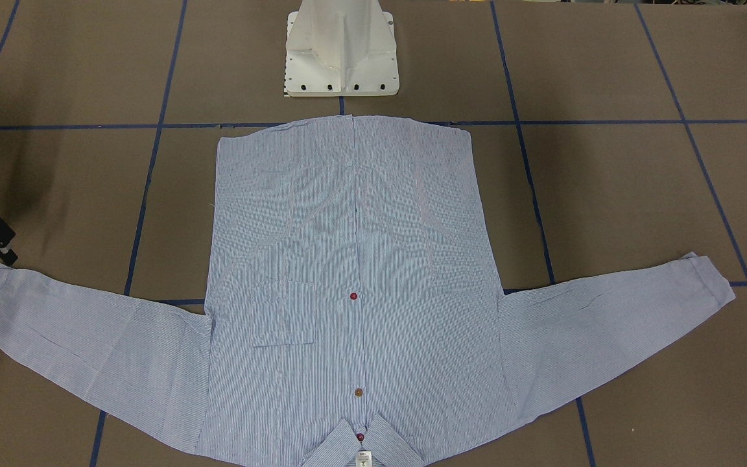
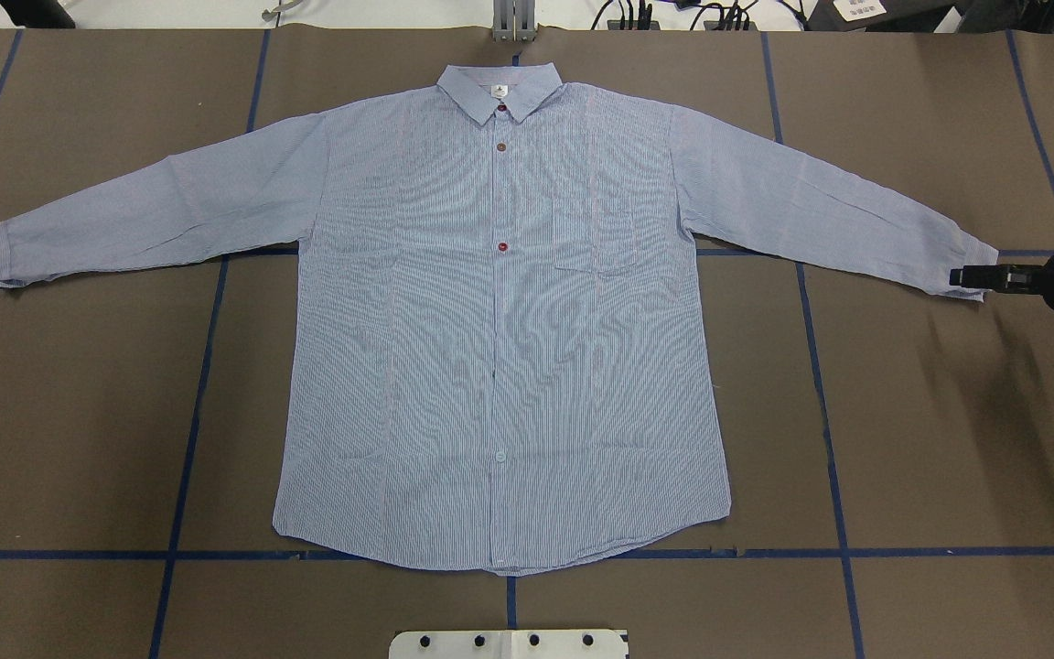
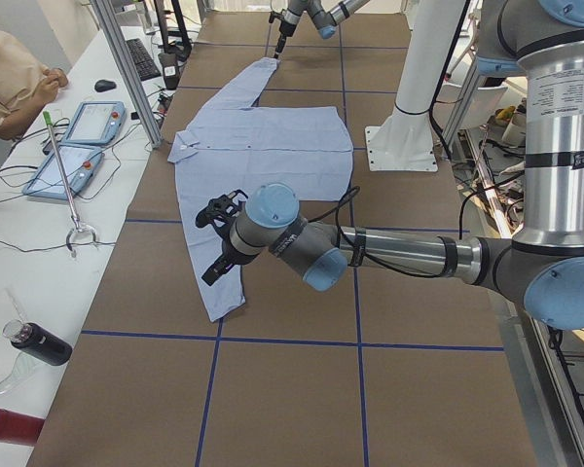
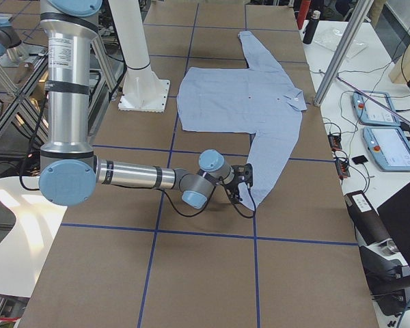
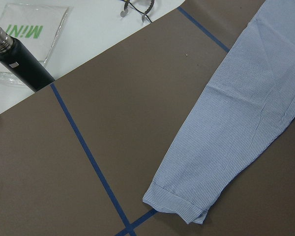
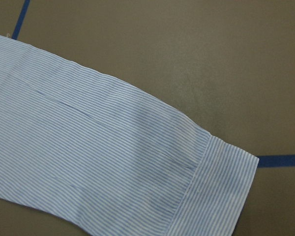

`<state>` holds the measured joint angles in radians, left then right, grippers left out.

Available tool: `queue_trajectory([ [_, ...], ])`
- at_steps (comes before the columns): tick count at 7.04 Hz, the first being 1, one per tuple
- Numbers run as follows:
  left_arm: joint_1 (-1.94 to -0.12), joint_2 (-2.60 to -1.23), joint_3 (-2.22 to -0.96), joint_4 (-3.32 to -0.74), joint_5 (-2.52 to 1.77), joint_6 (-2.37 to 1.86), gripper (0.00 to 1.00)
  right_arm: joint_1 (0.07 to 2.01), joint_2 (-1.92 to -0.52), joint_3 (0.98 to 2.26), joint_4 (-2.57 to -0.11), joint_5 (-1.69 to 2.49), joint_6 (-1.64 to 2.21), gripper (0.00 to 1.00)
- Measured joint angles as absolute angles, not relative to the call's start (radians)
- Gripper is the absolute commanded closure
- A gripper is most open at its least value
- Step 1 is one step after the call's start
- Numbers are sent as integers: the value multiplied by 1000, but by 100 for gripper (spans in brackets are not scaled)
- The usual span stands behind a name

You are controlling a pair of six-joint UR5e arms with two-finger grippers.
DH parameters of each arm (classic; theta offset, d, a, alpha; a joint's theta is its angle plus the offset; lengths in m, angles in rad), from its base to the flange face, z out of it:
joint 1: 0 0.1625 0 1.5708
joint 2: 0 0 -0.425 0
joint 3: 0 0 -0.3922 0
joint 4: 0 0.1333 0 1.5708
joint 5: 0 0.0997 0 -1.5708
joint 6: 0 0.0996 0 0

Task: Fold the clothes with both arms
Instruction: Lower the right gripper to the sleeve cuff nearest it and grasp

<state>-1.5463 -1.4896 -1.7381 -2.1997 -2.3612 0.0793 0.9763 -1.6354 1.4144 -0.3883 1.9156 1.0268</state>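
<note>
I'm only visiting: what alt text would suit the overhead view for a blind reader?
A light blue striped long-sleeved shirt lies flat, buttoned front up, sleeves spread, on a brown table crossed by blue tape lines. The right gripper reaches in at the right edge beside one cuff.

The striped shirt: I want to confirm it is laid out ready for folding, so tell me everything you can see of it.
The light blue-and-white finely striped long-sleeved shirt lies flat, front up and buttoned, on the brown gridded table, sleeves spread sideways. Thin, lightly creased cloth. The collar points away from the robot; dark red buttons near it, one chest pocket. The black right gripper is at one cuff; contact unclear.
</note>
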Motion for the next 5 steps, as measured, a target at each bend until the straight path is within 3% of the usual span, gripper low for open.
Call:
queue_trajectory([
  [3,-1546,-1487,-1734,-2200,-2363,82,0,940,-1646,1387,-367,1839,1056,24],
  [5,-1546,-1487,-1730,-2200,-2364,83,0,939,-1648,1384,-367,1832,1057,76],
])
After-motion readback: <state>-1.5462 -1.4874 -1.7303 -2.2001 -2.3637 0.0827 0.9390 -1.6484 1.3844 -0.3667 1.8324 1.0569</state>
